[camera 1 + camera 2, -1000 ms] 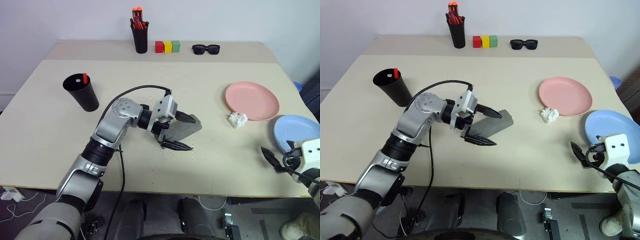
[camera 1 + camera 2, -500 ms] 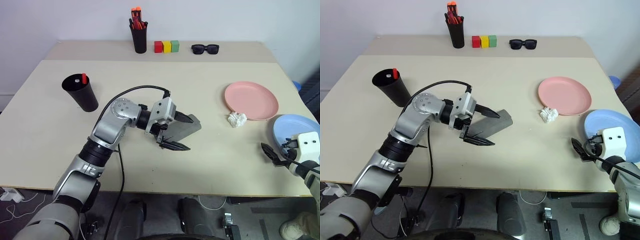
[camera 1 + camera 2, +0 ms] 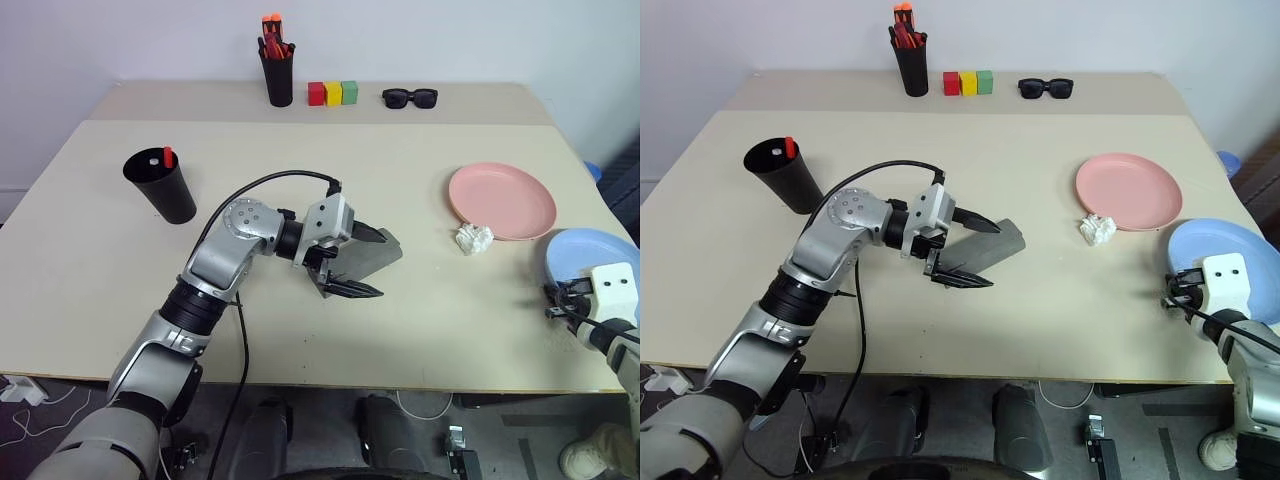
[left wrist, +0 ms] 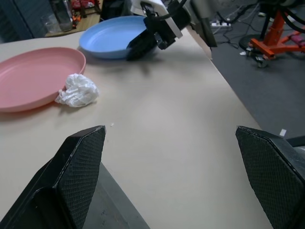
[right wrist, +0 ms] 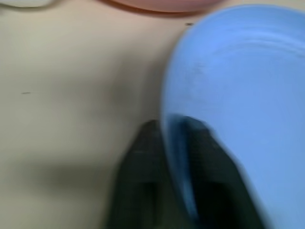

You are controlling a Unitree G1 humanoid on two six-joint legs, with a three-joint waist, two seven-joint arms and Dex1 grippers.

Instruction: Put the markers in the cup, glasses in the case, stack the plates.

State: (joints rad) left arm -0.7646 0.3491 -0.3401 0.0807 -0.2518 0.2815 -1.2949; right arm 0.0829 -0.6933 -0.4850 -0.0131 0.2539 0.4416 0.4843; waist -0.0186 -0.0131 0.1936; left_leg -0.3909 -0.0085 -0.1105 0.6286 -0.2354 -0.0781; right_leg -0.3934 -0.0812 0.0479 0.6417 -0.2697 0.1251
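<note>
Blue plate (image 3: 1225,250): cut off by frame edge.
Right gripper (image 5: 176,143): clamped on its rim.
Left gripper (image 3: 362,262): spread wide, straddling case (image 3: 365,262).
Tissue (image 3: 474,239): touching pink plate (image 3: 503,200).

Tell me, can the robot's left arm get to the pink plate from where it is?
Probably yes. Bare table lies between the left fingers and the pink plate; just a small crumpled tissue sits at its near rim.
</note>
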